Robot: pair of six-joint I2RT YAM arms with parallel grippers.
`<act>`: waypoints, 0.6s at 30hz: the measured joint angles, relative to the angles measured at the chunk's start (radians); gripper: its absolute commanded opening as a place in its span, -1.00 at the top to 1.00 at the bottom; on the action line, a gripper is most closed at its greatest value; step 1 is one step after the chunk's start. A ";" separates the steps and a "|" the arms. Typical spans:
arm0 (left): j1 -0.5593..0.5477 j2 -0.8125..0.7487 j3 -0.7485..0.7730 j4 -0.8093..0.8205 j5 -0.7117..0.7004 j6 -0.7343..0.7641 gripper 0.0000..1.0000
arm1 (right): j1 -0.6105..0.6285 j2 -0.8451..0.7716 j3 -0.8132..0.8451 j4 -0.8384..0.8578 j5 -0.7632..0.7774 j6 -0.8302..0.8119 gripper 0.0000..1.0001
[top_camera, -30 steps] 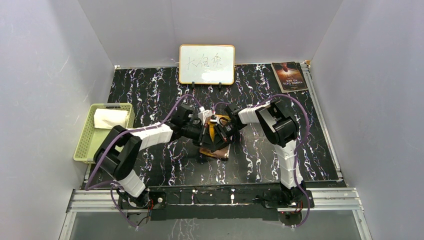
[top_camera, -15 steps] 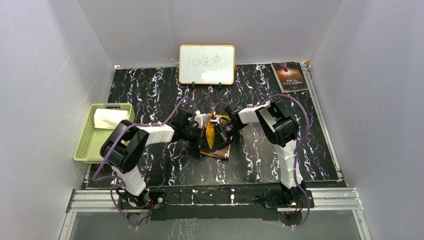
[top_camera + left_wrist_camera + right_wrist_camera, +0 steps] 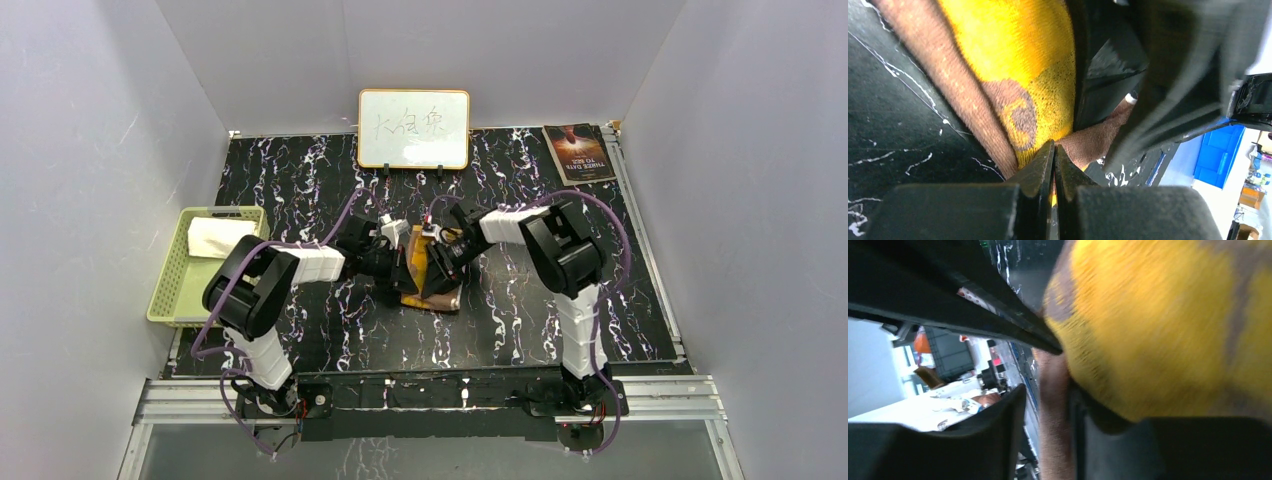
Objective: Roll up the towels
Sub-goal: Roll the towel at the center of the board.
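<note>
the left gripper (image 3: pixel 1054 150) is pinching the orange cloth (image 3: pixel 1013 50); the right gripper (image 3: pixel 1048 410) beside the cloth is looking blurry, so i cannot tell its grip.

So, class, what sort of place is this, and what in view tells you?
Probably a robotics lab test cell: left arm and right arm bolted to a metal rail, both at an orange-and-brown towel; plain white walls boxing in the table; a whiteboard propped at the back.

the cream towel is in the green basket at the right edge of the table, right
No, the green basket holding the cream towel stands at the left edge of the table, as the top external view shows.
</note>
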 measured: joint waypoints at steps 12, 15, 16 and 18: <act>0.008 0.037 0.001 0.085 0.012 -0.032 1.00 | -0.011 -0.468 -0.105 0.200 0.649 -0.024 -0.96; 0.008 0.038 -0.001 0.089 0.012 -0.034 1.00 | 0.003 -0.751 -0.341 0.468 0.766 0.001 -0.96; 0.008 0.038 -0.001 0.089 0.011 -0.034 1.00 | 0.008 -0.841 -0.423 0.563 0.793 0.016 -0.96; 0.008 0.039 -0.001 0.090 0.011 -0.035 1.00 | 0.012 -0.926 -0.514 0.673 0.801 0.016 -0.96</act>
